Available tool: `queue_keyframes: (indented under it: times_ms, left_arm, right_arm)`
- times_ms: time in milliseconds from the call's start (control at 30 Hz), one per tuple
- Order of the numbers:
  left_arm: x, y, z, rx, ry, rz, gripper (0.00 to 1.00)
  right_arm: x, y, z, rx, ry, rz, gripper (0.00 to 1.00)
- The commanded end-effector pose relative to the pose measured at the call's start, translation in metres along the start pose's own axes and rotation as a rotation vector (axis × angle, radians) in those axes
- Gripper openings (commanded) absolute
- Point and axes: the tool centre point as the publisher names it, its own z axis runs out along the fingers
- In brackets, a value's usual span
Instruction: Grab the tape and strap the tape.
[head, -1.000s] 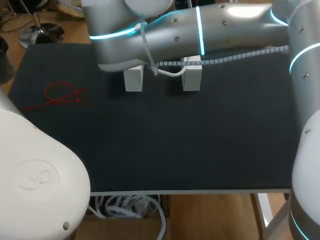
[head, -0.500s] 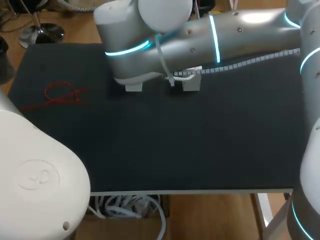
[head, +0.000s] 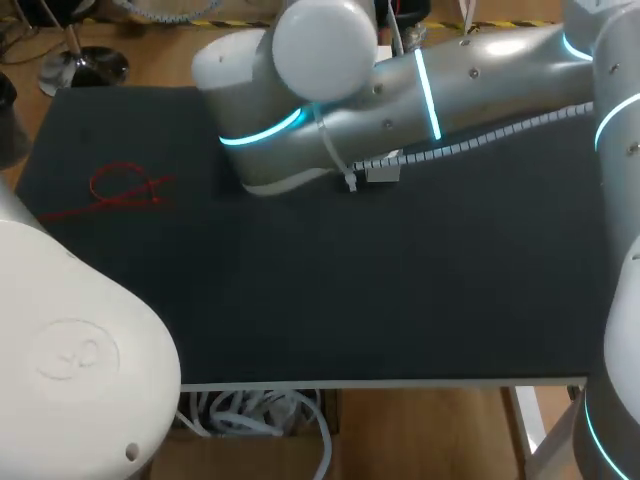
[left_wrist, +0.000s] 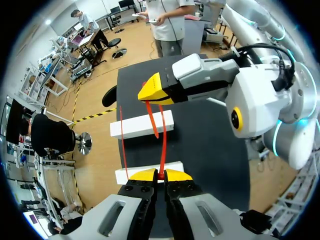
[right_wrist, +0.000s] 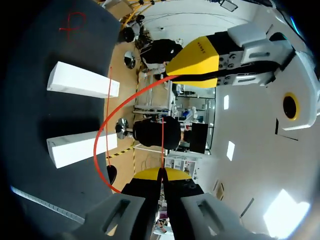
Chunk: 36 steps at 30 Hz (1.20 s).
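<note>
- Pinching the red tape (left_wrist: 163, 145): L claw (left_wrist: 161, 175), tips pressed together on a strand, held up above the white blocks (left_wrist: 141, 125).
- R claw (right_wrist: 161, 174) also has its tips pressed shut on the tape. It faces the L claw from the far side of the blocks. The tape runs claw to claw w/ a slack loop bowing out over the blocks.
- Change, head view: R arm (head: 400, 90) has swung across the blocks over the last sec.
  - 1 s ago both blocks showed almost whole below it.
  - 0.5 s ago only their lower parts showed.
  - Now one block is hidden and just a sliver of the other peeks out.
- Spare red tape (head: 125, 188) lies on the table (head: 350, 290), well off to the L-arm side of the blocks. It hasn't moved.
- Meaning (my read): the grab is done, since both claws hold the tape. The arm's sweep suggests the strap step is underway, prob. working the loop closed. Can't tell if the loop is fastened yet; the join is too small to see.
</note>
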Motion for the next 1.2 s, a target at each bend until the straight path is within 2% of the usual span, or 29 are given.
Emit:
queue_keyframes:
  times_ms: [33, 267, 467, 567, 633, 733, 833, 1200]
  left_arm:
    - [-0.001, -0.001, -0.001, -0.005, 0.002, -0.001, 0.0]
    - [-0.001, -0.001, -0.001, -0.005, 0.002, -0.001, 0.0]
    - [-0.001, -0.001, -0.001, -0.005, 0.002, -0.001, 0.0]
    - [-0.001, -0.001, -0.001, -0.005, 0.002, -0.001, 0.0]
    - [-0.001, -0.001, -0.001, -0.005, 0.002, -0.001, 0.0]
    - [-0.001, -0.001, -0.001, -0.005, 0.002, -0.001, 0.0]
    - [-0.001, -0.001, -0.001, -0.005, 0.002, -0.001, 0.0]
    - [-0.001, -0.001, -0.001, -0.005, 0.002, -0.001, 0.0]
  right_arm:
    - [0.006, 0.008, 0.003, 0.021, -0.026, 0.01, 0.0]
    - [0.009, 0.012, 0.004, 0.016, -0.061, 0.023, 0.0]
    - [0.006, 0.017, 0.003, 0.025, -0.162, -0.016, 0.0]
    - [0.003, 0.018, 0.003, 0.017, -0.181, 0.053, 0.0]
    - [-0.001, 0.016, 0.003, 0.013, -0.17, 0.128, 0.0]
    - [0.0, 0.006, 0.011, 0.0, -0.001, 0.344, 0.0]
    - [-0.001, 0.003, 0.011, -0.026, 0.026, 0.412, 0.0]
    - [-0.012, 0.014, -0.003, -0.116, -0.022, 0.383, 0.0]
